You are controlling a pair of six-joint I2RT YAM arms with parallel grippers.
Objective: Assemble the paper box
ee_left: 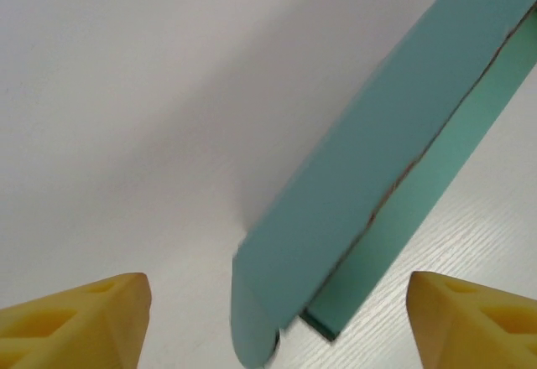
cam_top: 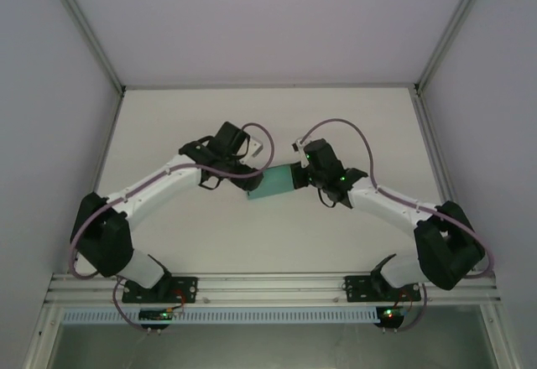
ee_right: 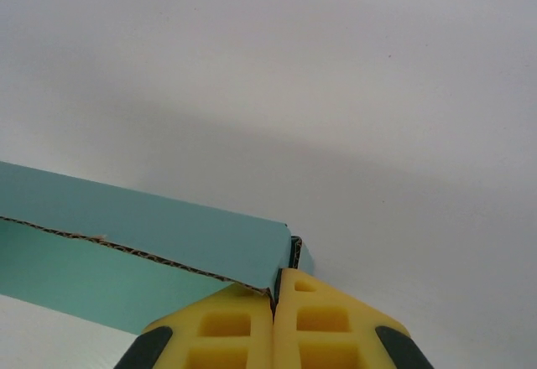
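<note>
The teal paper box (cam_top: 273, 184) hangs tilted over the middle of the table between my two grippers. In the right wrist view the box (ee_right: 151, 226) runs off to the left, and my right gripper (ee_right: 274, 302) is shut on the thin paperboard edge at its near end. In the left wrist view the box (ee_left: 369, 159) slants from top right down to the bottom middle, with a rounded flap at its low end. My left gripper (ee_left: 277, 323) stands open around that end. Its yellow fingertips (ee_left: 84, 319) are far apart and touch neither side of the box.
The white table (cam_top: 268, 126) is walled by pale panels at the back and both sides. Both arm bases are bolted to the metal rail (cam_top: 268, 287) at the near edge.
</note>
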